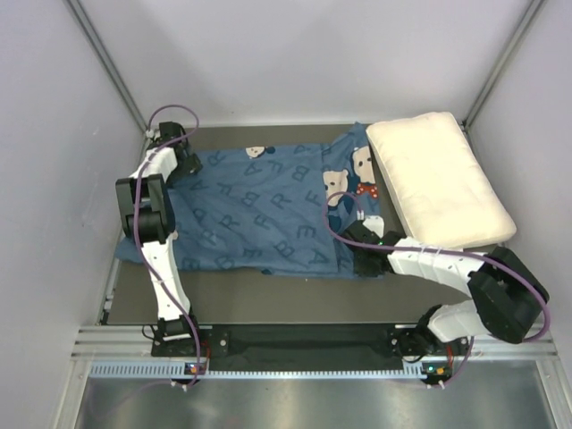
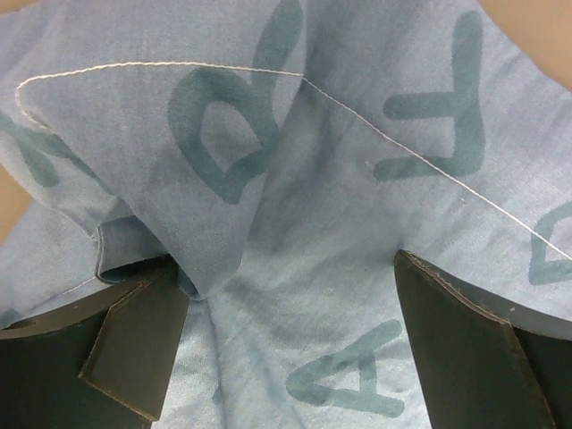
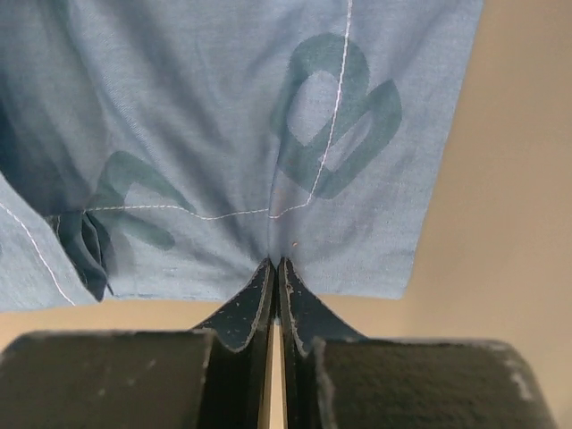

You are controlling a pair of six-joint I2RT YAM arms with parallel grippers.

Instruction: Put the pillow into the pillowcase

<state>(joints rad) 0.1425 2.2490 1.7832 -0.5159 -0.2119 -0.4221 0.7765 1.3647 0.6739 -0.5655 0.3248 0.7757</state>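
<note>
Top external: nearest the bases, the right gripper sits low on the near right corner of the pillowcase, forearm running back right over bare table. Right wrist view: right gripper has its jaws pressed together, clamped on the pillowcase hem. Cloth fans out from the pinch, with a dark letter B and a white stitch line on it and a small bunched fold at left. Tan table shows to the right. Farther out in the top view, the pillowcase lies spread mostly flat across the table middle, blue with darker letters and lightly wrinkled. Mouse faces and a red bow sit near its right end. Left gripper is at the far left edge of the case, arm reaching up along the left side. Left wrist view: left gripper has its jaws spread wide apart and clamps nothing. Its dark fingers sit either side of the pillowcase, and a raised fold of cloth drapes down just beside the left finger. Cannot tell if the tips touch the cloth. Far right: the pillow, cream-white, lies outside the case, angled. Its left edge is against or just over the pillowcase's right end by the faces.
</note>
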